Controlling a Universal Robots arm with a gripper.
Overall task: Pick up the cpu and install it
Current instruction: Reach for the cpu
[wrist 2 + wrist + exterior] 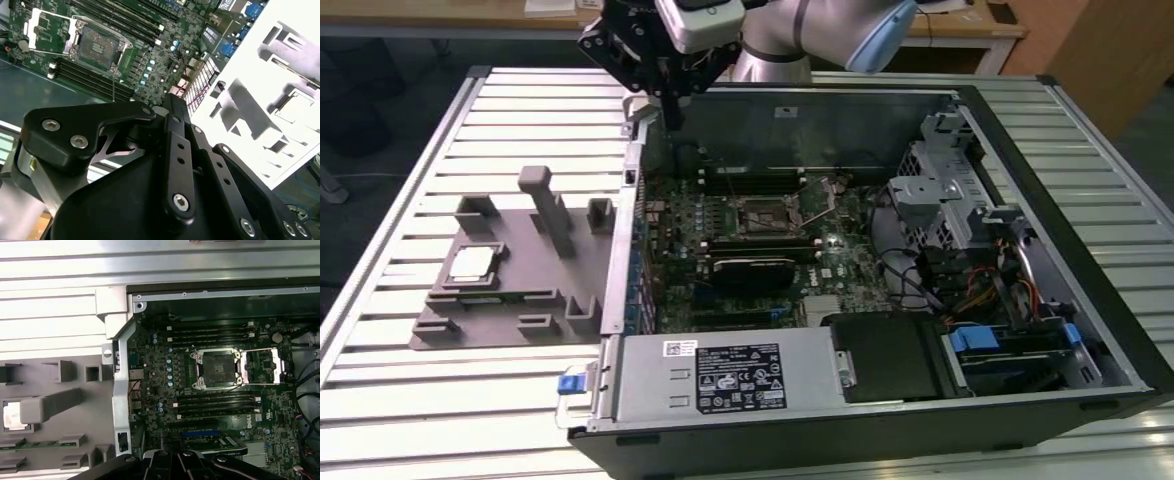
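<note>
A silver slatted metal table carries the open black-and-silver computer case, which serves as the landmark here. Inside the case lies the green motherboard. Just outside the case, on the exterior view's left, sits the grey plastic fixture tray with its upright posts. The arm's black gripper hangs above the case wall that faces the tray. It carries nothing, and the claw is clenched. The square metal-framed processor socket sits mid-board inside the case. The cpu, a small flat silvery square chip, rests in a tray recess well outside the case.

Risks, as I judge them:
- The tray posts stand close to the chip, so a descent could strike one.
- The case wall stands between tray and socket, and a low carry would clip it.
- A tilted or rotated placement could damage the bare socket contacts.

The exterior view shows the gripper's height over the case. The first wrist view shows the socket empty, its silver retention plate swung open, and a post partly covering the cpu.
</note>
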